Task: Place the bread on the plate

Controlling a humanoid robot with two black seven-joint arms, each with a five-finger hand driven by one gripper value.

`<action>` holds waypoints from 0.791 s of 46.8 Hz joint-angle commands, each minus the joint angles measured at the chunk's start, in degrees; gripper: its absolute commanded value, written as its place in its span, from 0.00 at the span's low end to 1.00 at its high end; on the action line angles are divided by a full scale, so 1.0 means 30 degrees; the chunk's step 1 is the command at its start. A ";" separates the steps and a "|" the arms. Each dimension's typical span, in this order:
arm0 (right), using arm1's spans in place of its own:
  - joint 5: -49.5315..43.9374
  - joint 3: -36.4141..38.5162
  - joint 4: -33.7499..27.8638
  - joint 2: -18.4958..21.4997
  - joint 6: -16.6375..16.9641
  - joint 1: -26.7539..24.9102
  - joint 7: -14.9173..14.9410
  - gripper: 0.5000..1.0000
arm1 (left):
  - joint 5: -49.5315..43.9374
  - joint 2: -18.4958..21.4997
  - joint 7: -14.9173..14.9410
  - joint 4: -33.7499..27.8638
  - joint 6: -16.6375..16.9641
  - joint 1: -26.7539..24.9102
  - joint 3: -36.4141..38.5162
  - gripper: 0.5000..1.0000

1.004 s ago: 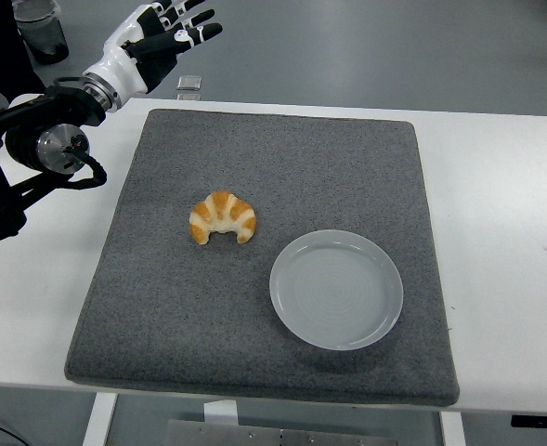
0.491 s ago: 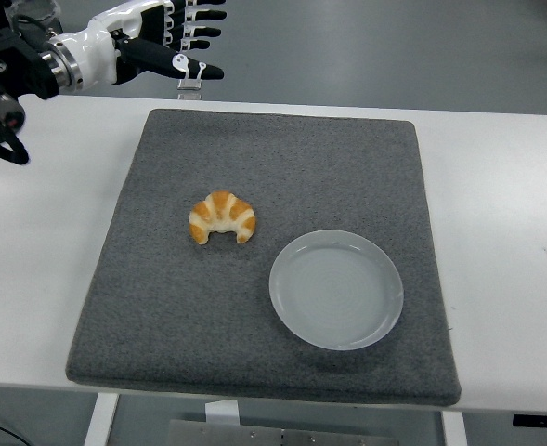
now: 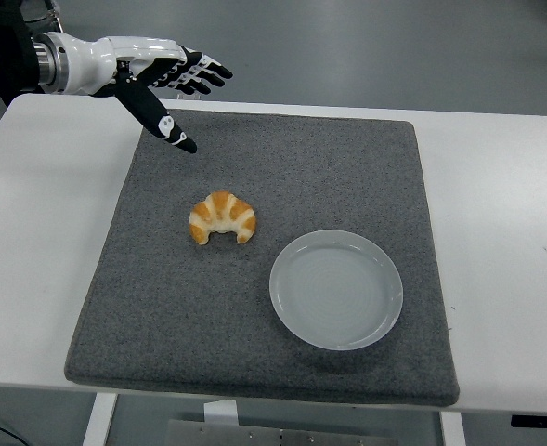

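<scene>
A golden croissant [image 3: 223,217] lies on the grey mat [image 3: 273,167], left of centre. An empty pale grey plate [image 3: 336,289] sits on the mat to its lower right, a short gap away. My left hand [image 3: 182,91] comes in from the upper left, fingers spread and empty, thumb pointing down toward the mat. It hovers above the mat's far left corner, well back from the croissant. The right arm does not show.
The grey mat covers most of the white table [image 3: 505,223]. A small clear object [image 3: 191,86] lies at the table's far edge behind the hand. Bare white table shows on both sides of the mat.
My left arm has swung in from the upper left and lowered. The hand has moved right and down, now over the mat's far left corner. Croissant and plate have not moved.
</scene>
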 commanded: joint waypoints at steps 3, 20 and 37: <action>0.0000 0.0000 0.0000 0.0000 0.0000 0.0003 -0.0001 0.86 | 0.2553 -0.0002 0.0013 -0.0063 0.0047 0.0285 0.0268 0.98; 0.0000 0.0000 0.0000 0.0000 0.0000 0.0003 -0.0001 0.86 | 0.6654 0.0115 -0.1130 0.0084 0.2213 0.5642 -0.2951 0.97; 0.0000 0.0000 0.0000 0.0000 0.0000 0.0003 -0.0001 0.86 | 1.0936 -0.0498 -0.2066 0.2923 0.3445 1.2704 -0.8049 0.97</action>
